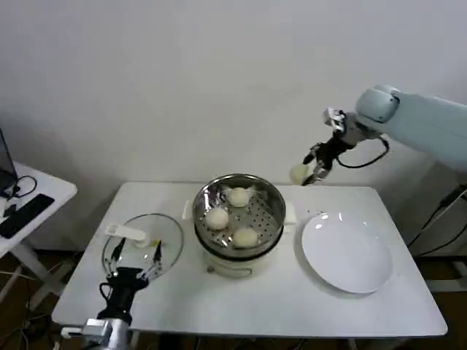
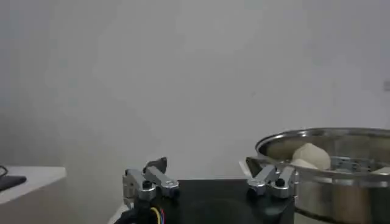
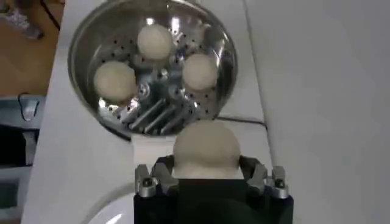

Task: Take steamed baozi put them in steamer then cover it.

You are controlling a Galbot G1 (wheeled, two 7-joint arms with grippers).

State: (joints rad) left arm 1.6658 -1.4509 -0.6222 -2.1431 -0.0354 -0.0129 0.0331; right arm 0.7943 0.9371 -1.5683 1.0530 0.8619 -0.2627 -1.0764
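Left gripper (image 1: 133, 271): hovering at the table's (image 1: 292, 306) near left edge, fingers spread, grasping nothing, just over the cover (image 1: 143, 244).
Cover: one, lying flat left of the steamer (image 1: 239, 211).
Steamer: one, standing mid-table, uncovered.
Steamed baozi: four counted; three (image 1: 217, 218) sitting inside the steamer.
Right gripper (image 1: 312, 175): hanging over the far edge, clamping the fourth baozi (image 1: 299, 173).
Plate (image 1: 346, 251): one, lying toward the right edge.

Right gripper (image 1: 310, 175) raised, clamped (left gripper (image 1: 131, 275) spread).
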